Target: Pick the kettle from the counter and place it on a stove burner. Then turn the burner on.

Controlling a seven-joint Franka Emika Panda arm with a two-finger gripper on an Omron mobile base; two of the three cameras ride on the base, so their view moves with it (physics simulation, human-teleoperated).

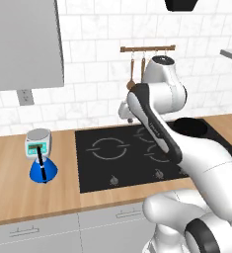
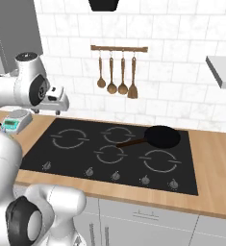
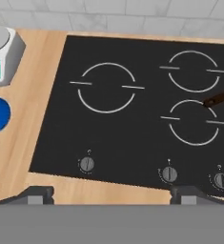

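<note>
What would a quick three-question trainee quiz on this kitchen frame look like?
1. True or false: the small bright-blue cone-shaped kettle already sits on the black glass cooktop.
2. Which lies behind the kettle on the light-brown wooden counter? A) grey kitchen scale with green display B) black frying pan C) wooden spoon
3. Fill in: the two-finger gripper is ____.

Key
1. False; it stands on the counter, left of the cooktop.
2. A
3. open, holding nothing.
</note>
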